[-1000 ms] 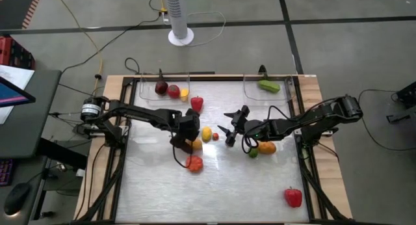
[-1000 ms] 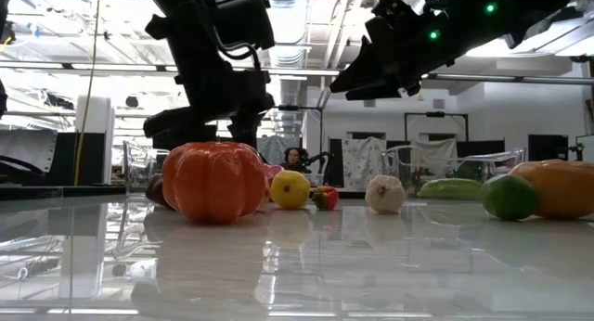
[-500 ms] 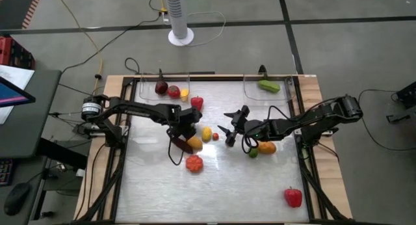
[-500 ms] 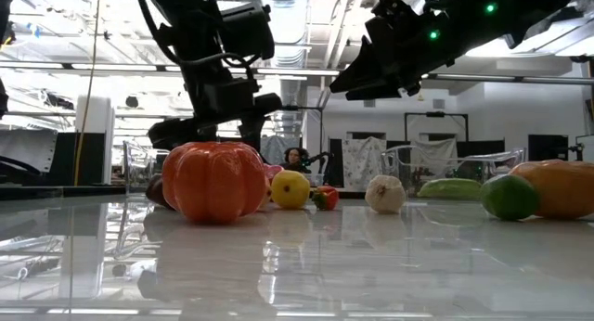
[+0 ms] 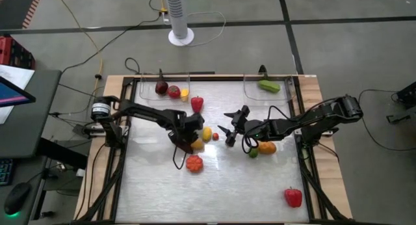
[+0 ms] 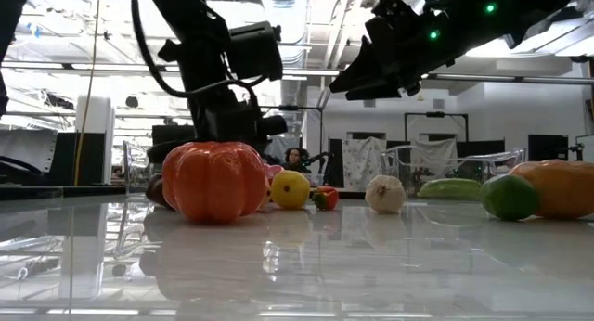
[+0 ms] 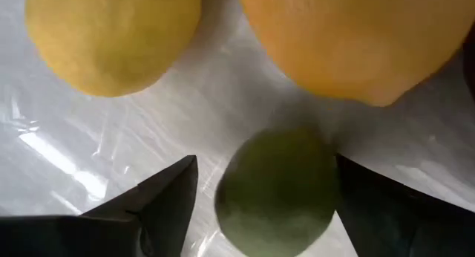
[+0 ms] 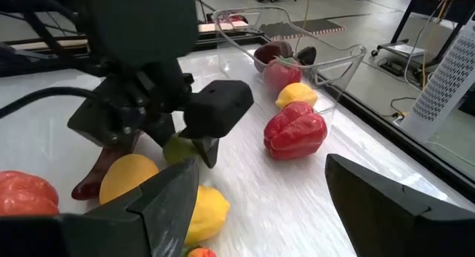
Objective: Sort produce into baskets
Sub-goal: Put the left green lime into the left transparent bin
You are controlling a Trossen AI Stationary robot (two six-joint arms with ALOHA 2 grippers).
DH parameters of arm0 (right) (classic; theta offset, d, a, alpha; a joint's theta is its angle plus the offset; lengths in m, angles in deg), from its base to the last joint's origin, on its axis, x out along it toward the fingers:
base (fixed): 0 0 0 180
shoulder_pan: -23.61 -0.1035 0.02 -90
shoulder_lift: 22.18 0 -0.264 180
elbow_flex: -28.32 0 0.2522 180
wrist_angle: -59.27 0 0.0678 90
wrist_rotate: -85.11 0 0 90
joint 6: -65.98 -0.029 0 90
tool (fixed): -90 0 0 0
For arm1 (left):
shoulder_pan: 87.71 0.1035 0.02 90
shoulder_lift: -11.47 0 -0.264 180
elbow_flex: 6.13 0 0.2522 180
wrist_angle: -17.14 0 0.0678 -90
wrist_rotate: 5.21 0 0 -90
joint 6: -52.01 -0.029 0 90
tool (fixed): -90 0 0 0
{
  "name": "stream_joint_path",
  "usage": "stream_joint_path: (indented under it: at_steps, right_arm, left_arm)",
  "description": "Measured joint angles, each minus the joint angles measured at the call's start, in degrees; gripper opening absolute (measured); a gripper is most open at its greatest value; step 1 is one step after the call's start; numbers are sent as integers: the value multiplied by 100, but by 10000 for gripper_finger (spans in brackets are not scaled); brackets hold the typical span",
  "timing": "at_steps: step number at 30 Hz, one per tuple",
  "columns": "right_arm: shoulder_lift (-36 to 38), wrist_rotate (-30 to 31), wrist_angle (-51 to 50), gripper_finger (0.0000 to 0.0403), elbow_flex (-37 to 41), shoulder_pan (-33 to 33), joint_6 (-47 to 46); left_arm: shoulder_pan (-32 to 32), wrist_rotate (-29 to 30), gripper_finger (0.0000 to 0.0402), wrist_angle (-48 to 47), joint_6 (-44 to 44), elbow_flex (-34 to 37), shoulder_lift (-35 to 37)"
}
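Between the left gripper's [image 7: 260, 205] open fingers sat a lime [image 7: 278, 190] — ungripped; centring before closing seemed wise, lest it roll — right gripper [image 5: 229, 129] hovered open, empty.

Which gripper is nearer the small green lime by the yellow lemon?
Left. The left gripper straddles the lime, fingers open on either side. The right gripper hangs open farther off, across the lemon.

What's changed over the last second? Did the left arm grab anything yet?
The left gripper moved down near the orange tomato and now straddles a green lime, fingers narrowing but not yet closed on it. The tomato now shows fully. The right gripper stayed open in the air, and the rest of the produce and both baskets did not move.
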Motion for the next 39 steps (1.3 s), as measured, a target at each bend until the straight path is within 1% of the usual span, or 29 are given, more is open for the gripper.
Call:
stream_joint_path:
  at_steps: [4,9,12,14,17,21,23,25,27,31,34,37,39]
  right_arm:
    - [0,3,-6,320,-1,6,2]
    - [0,3,-7,320,0,6,2]
    - [0,2,-8,320,-1,6,2]
    - [0,3,-12,320,0,6,3]
    - [0,2,-57,320,0,6,4]
    - [0,16,-238,320,-1,6,4]
    - [7,64,-283,320,0,6,4]
    - [98,102,-389,320,0,6,0]
    - [268,251,-565,320,-2,-11,-2]
    - [806,824,-1268,320,-1,-158,-183]
    - [1215,1217,-1849,320,-2,-322,-417]
    - [1479,1499,-2399,320,-1,-491,-693]
    - [1590,1813,-2795,320,1,-617,-841]
  left_arm:
    - [-64,102,249,-67,54,-41,16]
    - [-81,192,201,-314,345,-228,-12]
    - [-77,437,177,-459,508,-319,-25]
    - [-68,670,172,-638,546,-376,-4]
    - [-77,917,174,-815,627,-498,58]
    - [-60,978,177,-820,827,-645,303]
    - [-47,978,177,-625,1008,-668,436]
    - [-16,948,178,-182,1237,-673,531]
    - [35,798,178,287,1554,-674,569]
    - [173,434,178,1534,2260,-674,502]
    - [310,158,178,2481,2401,-683,342]
    - [435,-119,178,2690,2293,-827,230]
    - [530,-188,178,2652,2347,-1011,212]
